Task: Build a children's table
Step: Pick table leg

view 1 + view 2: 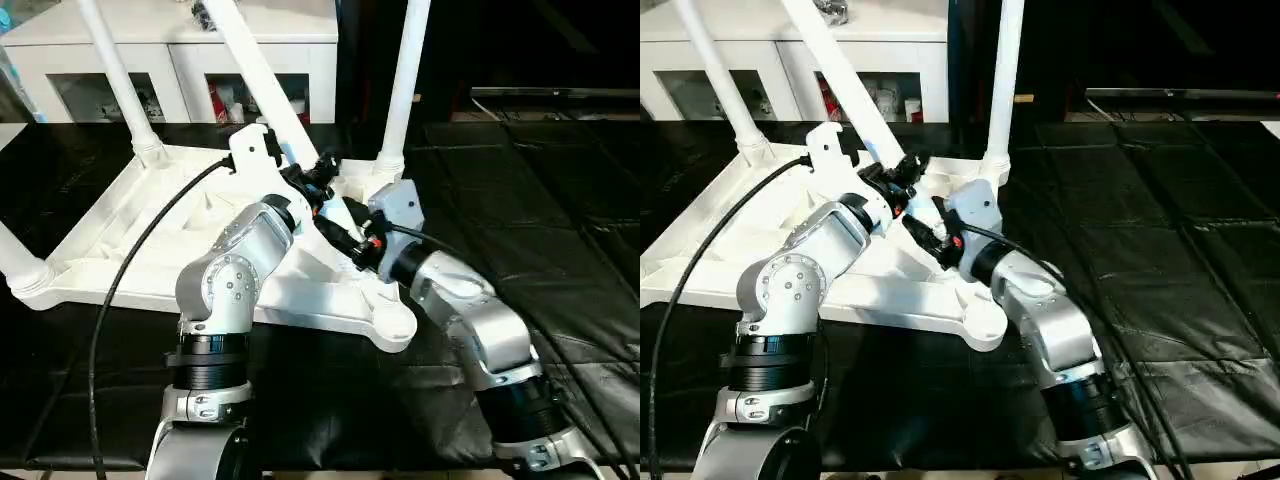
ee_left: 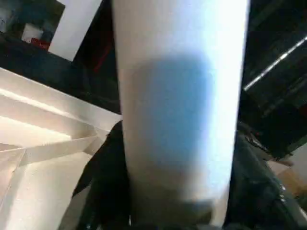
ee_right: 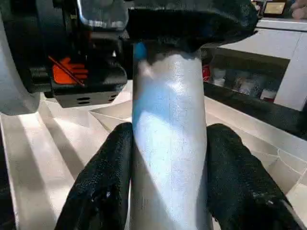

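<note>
Grippers clamp the last leg over the upturned tabletop (image 1: 110, 240).

Left gripper (image 1: 318, 190) and right gripper (image 3: 168, 158) both grasp the slanted fourth leg (image 1: 250, 70) just above the tabletop's near-right socket (image 1: 393, 325); its long axis leans away, its foot short of that socket.

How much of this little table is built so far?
Three legs already stand in corners of the upside-down tabletop. Both grippers, left and right, clasp the fourth leg, which leans over it. The near corner socket looks empty, so that is left.
</note>
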{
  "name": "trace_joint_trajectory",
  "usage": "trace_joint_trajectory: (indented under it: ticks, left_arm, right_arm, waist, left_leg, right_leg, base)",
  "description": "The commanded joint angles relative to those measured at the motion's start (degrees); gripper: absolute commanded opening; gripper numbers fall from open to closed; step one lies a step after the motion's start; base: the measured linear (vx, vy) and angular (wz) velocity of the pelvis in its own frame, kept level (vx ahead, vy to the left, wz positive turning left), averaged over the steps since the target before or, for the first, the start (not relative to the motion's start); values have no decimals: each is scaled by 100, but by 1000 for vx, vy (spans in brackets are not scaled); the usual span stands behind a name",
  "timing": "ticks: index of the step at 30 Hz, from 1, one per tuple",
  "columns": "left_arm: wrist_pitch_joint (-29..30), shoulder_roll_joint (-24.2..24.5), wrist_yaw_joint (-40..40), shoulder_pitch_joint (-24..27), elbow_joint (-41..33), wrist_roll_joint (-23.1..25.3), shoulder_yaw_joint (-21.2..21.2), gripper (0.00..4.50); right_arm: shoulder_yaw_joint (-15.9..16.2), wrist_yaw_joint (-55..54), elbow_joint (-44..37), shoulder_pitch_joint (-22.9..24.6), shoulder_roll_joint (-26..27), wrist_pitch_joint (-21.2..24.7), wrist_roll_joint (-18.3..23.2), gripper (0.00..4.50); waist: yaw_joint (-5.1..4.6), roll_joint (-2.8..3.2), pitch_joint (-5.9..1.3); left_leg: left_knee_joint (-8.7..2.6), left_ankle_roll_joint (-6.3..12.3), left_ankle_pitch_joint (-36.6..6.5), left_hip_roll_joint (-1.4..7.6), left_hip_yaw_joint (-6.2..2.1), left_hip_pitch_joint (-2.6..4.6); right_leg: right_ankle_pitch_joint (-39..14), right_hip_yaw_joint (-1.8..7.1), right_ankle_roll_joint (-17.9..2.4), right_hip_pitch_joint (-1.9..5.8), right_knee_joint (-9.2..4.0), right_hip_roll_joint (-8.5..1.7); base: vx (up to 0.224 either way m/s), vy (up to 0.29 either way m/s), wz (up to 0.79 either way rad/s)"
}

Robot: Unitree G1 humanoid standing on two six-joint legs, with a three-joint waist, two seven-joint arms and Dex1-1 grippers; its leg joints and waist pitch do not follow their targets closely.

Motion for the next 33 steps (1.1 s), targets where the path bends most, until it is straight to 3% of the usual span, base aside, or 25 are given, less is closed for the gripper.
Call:
trace_joint_trajectory:
  ticks: [1,9,12,21,29,33]
  left_arm:
    - [-91,-399,163,-121,-50,103,2,200]
    - [-243,-323,198,-99,-22,130,-138,192]
    - [-274,-267,173,-101,-30,145,-156,191]
    - [-279,152,-272,-169,-6,126,-280,191]
    - [240,1335,-2031,-320,116,-258,-446,191]
    - [528,1569,-2631,-436,110,-644,-351,191]
  right_arm:
    - [44,-37,-5,-99,1,-163,-134,184]
    - [9,54,89,-89,88,-197,-8,184]
    - [-6,127,107,-108,112,-175,61,254]
    - [-131,477,36,-97,80,49,426,332]
    - [-631,2018,-407,-259,-829,1205,1718,407]
    - [-776,2470,-362,-430,-1187,1643,2054,435]
  waist:
    - [-13,-105,-449]
    - [-14,-127,-447]
    - [-15,-127,-444]
    - [-4,-135,-453]
    - [19,-131,-461]
    - [42,-138,-452]
  left_leg:
    - [-338,289,-698,19,42,21]
    - [-338,339,-691,21,41,15]
    - [-337,330,-726,21,44,22]
    - [-331,391,-646,18,42,20]
    - [-326,455,-590,18,39,47]
    - [-318,400,-624,25,53,54]
  right_leg:
    - [-1252,221,-803,377,-371,-188]
    - [-1324,219,-781,384,-370,-193]
    - [-1396,218,-748,376,-381,-191]
    - [-1284,219,-790,383,-363,-192]
    - [-1100,225,-979,404,-306,-193]
    - [-1221,225,-1085,388,-305,-211]
  base:
    - [0,0,0]
    - [0,0,0]
    - [0,0,0]
    - [0,0,0]
    - [0,0,0]
    - [0,0,0]
